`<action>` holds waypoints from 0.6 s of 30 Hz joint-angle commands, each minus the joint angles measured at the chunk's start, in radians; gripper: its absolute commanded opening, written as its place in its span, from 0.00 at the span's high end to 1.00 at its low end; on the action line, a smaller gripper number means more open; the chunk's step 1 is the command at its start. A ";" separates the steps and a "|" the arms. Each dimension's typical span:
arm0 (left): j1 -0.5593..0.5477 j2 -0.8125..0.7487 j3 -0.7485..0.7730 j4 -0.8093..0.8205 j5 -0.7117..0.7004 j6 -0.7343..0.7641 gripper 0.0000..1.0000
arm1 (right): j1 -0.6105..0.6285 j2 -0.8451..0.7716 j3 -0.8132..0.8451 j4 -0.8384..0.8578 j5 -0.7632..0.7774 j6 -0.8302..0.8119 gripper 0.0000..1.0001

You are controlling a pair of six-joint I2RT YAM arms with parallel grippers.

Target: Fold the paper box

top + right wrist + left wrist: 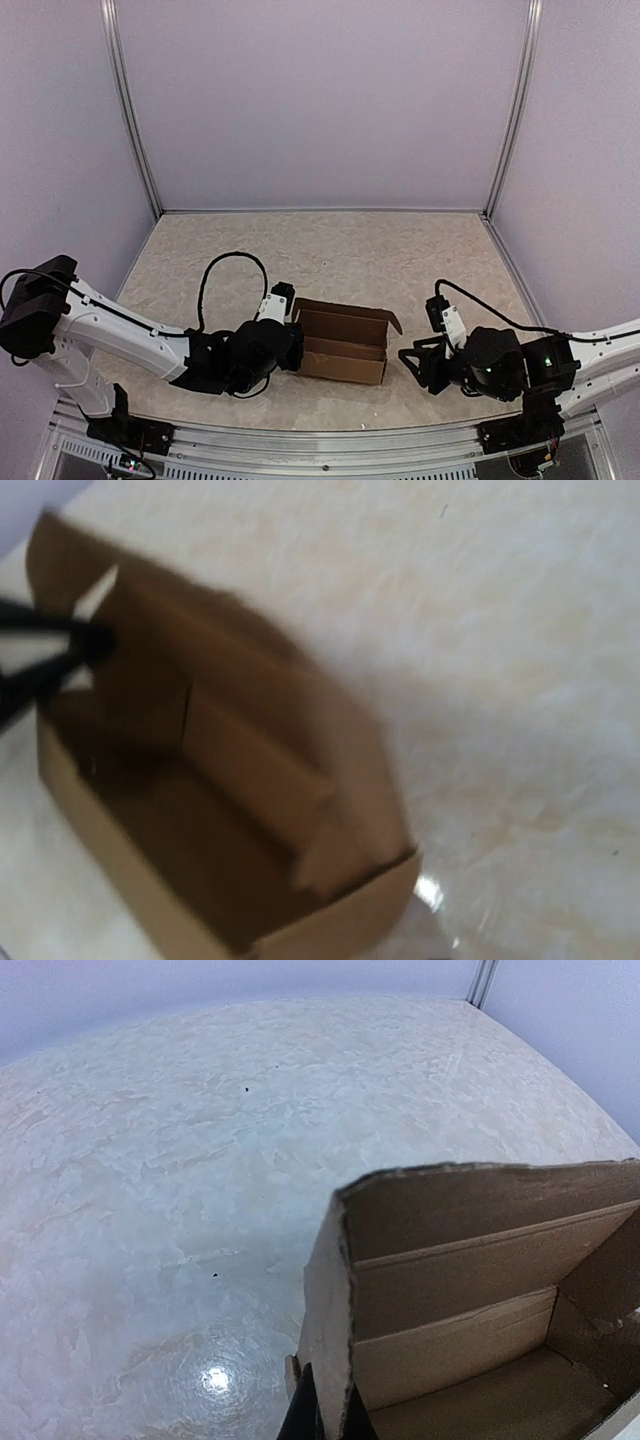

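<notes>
The plain brown cardboard box [342, 347] sits near the front of the pale speckled tabletop [330, 250]. Its top is open, and its long axis runs across, from one arm toward the other. The left gripper [291, 334] is at the box's left end. In the left wrist view its dark fingers [300, 1418] are closed either side of the upright end wall, so I judge it is clamped there. The right gripper [412, 362] hovers just beside the right end, apart from it. The right wrist view is blurred, but the right gripper stands partly open. The left arm is the nearer.
</notes>
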 commanded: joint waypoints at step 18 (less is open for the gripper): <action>0.010 0.048 0.034 -0.031 -0.102 -0.009 1.00 | -0.065 0.331 -0.016 0.241 -0.338 -0.013 1.00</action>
